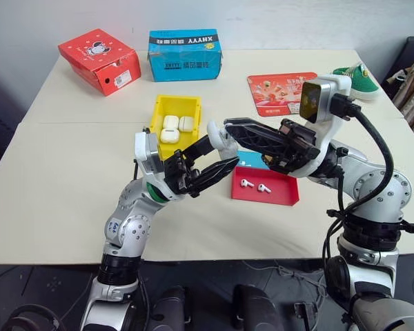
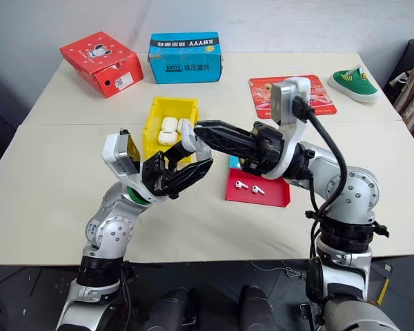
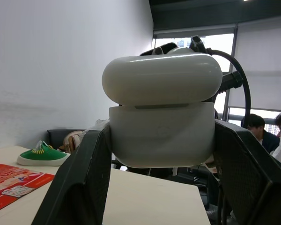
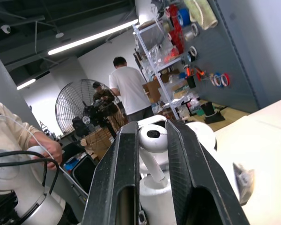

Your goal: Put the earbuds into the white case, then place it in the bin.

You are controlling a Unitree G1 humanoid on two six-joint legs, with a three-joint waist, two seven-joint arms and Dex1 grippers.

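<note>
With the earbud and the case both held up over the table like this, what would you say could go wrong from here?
1. The right gripper pinches the earbud by its smooth, rounded head; it could slip out or twist as it goes in.
2. The white case sits clamped between the left gripper's fingers, and its lid stands open, but the stem may still hit the lid.
3. Both hang above the table; a dropped earbud could bounce away from the red tray.

- The two head views look forward and down over the table [image 1: 69,207] from the near edge; both share nearly the same scene, a little shifted sideways.
- The left wrist view looks along its gripper, very close to the white case [image 3: 161,112], facing right.
- The right wrist view looks between its fingers [image 4: 119,187] toward the left, very close to an earbud [image 4: 152,140].
</note>
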